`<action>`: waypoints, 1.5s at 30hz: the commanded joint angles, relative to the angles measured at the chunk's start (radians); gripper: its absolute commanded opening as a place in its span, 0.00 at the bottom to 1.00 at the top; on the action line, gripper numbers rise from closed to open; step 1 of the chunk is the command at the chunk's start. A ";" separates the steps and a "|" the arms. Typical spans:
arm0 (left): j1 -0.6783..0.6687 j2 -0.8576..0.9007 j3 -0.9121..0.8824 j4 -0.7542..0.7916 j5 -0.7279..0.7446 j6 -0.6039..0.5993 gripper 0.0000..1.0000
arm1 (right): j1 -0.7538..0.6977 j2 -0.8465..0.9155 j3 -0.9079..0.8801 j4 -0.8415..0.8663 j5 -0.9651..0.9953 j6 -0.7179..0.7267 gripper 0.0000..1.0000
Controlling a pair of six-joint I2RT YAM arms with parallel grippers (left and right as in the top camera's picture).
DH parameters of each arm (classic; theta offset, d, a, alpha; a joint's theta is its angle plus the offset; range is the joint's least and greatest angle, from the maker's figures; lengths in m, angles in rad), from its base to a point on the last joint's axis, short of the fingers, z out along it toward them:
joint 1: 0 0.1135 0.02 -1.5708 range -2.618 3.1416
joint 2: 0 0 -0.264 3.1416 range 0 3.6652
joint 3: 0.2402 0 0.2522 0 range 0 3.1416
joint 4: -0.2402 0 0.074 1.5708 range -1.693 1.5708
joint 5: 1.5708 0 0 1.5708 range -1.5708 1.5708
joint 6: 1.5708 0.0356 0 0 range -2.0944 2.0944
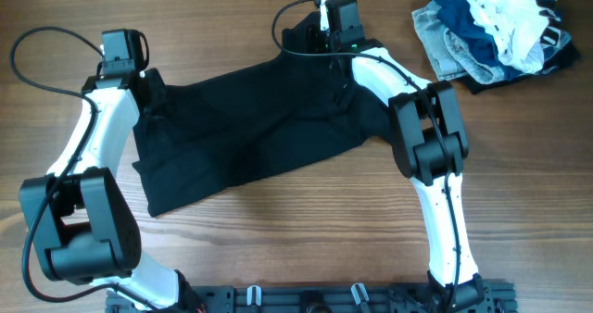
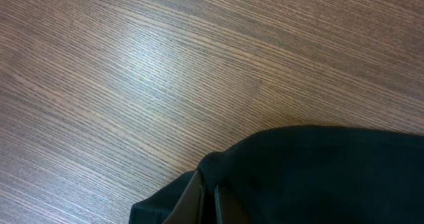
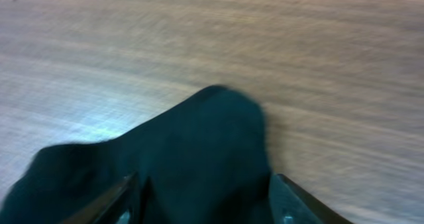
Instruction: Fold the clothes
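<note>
The black garment (image 1: 250, 137) lies spread across the middle of the wooden table, its left and far edges bunched. My left gripper (image 1: 151, 91) is at the garment's far left corner. In the left wrist view its fingers (image 2: 209, 199) are shut on a fold of the black fabric (image 2: 331, 177). My right gripper (image 1: 326, 56) is at the garment's far right corner. In the blurred right wrist view its fingers (image 3: 202, 197) stand wide apart, with a hump of black fabric (image 3: 199, 144) between them.
A pile of other clothes (image 1: 491, 31), denim, blue, white and striped, lies at the far right corner of the table. Bare wood (image 1: 306, 230) lies in front of the garment. The arm bases stand along the near edge.
</note>
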 commanded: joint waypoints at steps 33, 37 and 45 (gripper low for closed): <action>0.008 -0.262 0.016 -0.492 0.150 -0.081 0.04 | -0.152 -0.377 0.173 -1.146 -0.230 -0.151 0.04; 0.008 -0.262 -0.008 -0.575 0.146 -0.092 0.04 | -0.257 -0.378 0.166 -1.352 -0.229 -0.153 0.04; 0.008 -0.260 -0.183 -0.492 0.146 -0.096 0.36 | -0.279 -0.378 0.039 -1.398 -0.229 -0.209 0.45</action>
